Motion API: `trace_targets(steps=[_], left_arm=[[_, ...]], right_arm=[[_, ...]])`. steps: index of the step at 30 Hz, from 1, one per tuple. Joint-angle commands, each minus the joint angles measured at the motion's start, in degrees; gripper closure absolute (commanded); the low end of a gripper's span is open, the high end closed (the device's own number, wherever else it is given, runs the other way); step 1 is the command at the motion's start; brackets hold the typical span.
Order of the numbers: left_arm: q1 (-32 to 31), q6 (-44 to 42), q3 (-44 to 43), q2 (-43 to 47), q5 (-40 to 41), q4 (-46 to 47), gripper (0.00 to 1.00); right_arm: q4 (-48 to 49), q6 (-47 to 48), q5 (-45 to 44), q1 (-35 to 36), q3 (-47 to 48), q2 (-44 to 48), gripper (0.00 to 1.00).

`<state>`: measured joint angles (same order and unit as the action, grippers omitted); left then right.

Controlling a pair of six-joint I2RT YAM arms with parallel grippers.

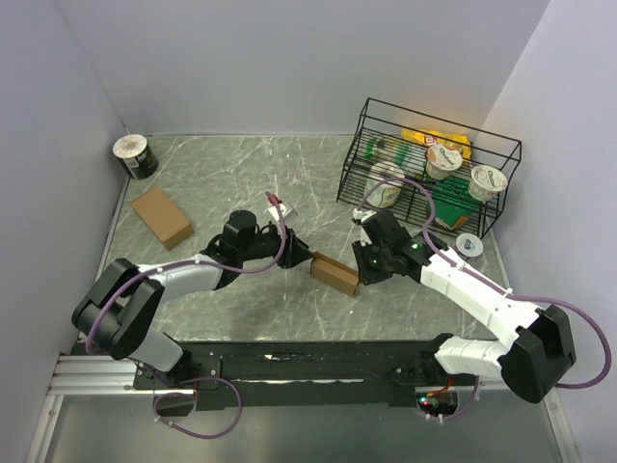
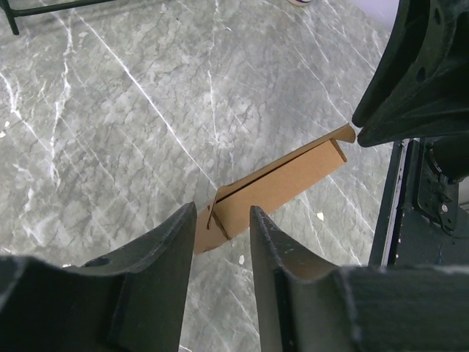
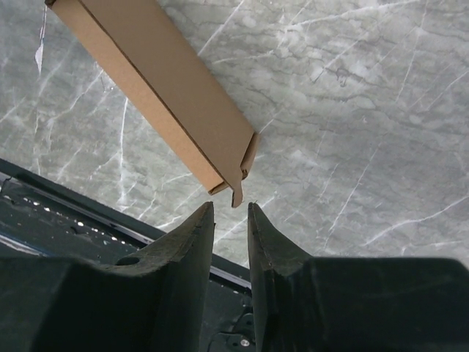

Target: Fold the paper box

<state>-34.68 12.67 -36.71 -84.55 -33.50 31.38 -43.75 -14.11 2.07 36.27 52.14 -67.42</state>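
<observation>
A small brown paper box lies flat on the marble table between my two grippers. My left gripper is at its left end. In the left wrist view the box has its near end flap just beyond the gripper, whose jaws are open with nothing clamped. My right gripper is at the box's right end. In the right wrist view the box runs to the upper left, and its loose end flap hangs just beyond the narrowly open gripper. The right gripper body also shows at the box's far end.
A second, flat brown box lies at the left. A roll stands in the far left corner. A black wire basket with yogurt cups stands at the far right, and a small lid lies beside it. The table's front rail is close in front of the box.
</observation>
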Motion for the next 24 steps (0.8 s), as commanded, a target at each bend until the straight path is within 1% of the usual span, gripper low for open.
trace_targets(steps=[1,4,5,7,15,19,24], left_arm=[[0.0,-2.4,-3.5,-1.6,-3.5,-0.3,0.60],[0.0,-2.9,-3.9,-2.2,-3.7,-1.1,0.60],[0.0,-3.0,-3.8,-2.4,-3.8,-1.1,0.63],[0.0,-3.2,-4.1,-2.7,-3.9,-1.5,0.64],[0.0,-4.0,-5.0,-4.3,-3.3,-2.2,0.62],[-0.2,-4.2,-5.3,-4.7,-1.9,-1.8,0.60],[-0.4,-4.3,-5.0,-4.3,-0.8,-1.1,0.53]], right_arm=[[2.3,-0.5,-1.4,0.6,0.1,-0.5,0.68],[2.3,-0.4,-1.5,0.6,0.5,-0.9,0.69],[2.3,-0.4,-1.6,0.6,0.6,-0.9,0.69],[2.1,-0.3,-1.7,0.6,0.7,-1.0,0.69],[1.7,-0.2,-1.8,0.6,0.8,-1.1,0.71],[1.6,-0.1,-1.8,0.6,0.9,-1.3,0.74],[1.7,0.0,-1.8,0.6,0.9,-1.6,0.77]])
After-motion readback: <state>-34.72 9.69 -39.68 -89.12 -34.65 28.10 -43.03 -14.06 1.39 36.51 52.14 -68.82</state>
